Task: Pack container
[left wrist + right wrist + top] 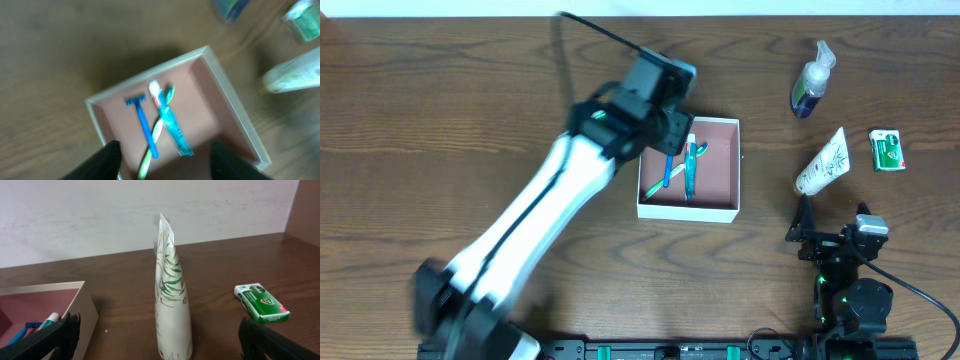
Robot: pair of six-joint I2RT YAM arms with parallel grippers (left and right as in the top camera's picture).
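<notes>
Left end effector: apart, empty, over container; lift straight clear.
Right end effector: apart, facing tube.

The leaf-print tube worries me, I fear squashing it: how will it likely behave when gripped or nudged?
The leaf-print tube tapers to a flat crimped end, so its walls are probably soft and would dent under a hard pinch. Standing on the wooden table on its rounder wide end, it may tip over if pushed sideways.
</notes>
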